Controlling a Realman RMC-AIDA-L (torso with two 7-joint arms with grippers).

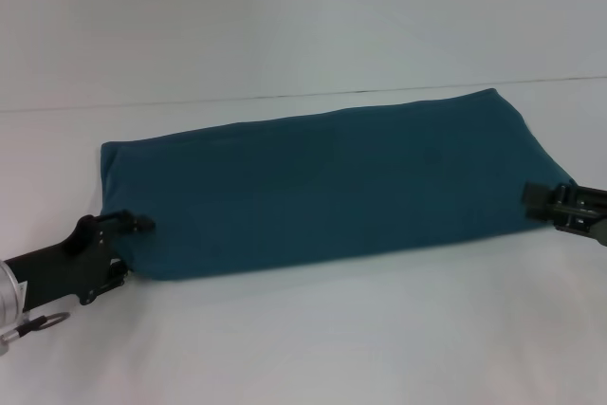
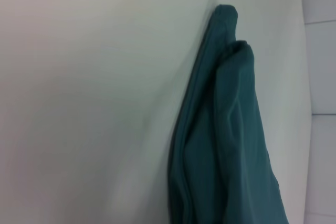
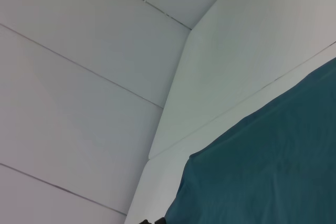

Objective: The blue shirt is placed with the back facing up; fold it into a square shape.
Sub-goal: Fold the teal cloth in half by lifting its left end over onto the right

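Observation:
The blue shirt (image 1: 332, 187) lies on the white table as a long plain teal band running from near left to far right. My left gripper (image 1: 140, 223) is at the band's near-left end, closing on the fabric edge. In the left wrist view the shirt (image 2: 231, 145) shows as bunched folded layers rising close to the camera. At the right end, my right gripper (image 1: 531, 196) is part open at the near corner. The right wrist view shows the shirt (image 3: 273, 166) as a smooth flat surface.
The white table (image 1: 303, 348) spreads around the shirt, with bare surface in front and behind. A white wall (image 1: 285, 16) rises just beyond the table's far edge. A metal ring (image 1: 52, 320) hangs from the left arm near the table's front left.

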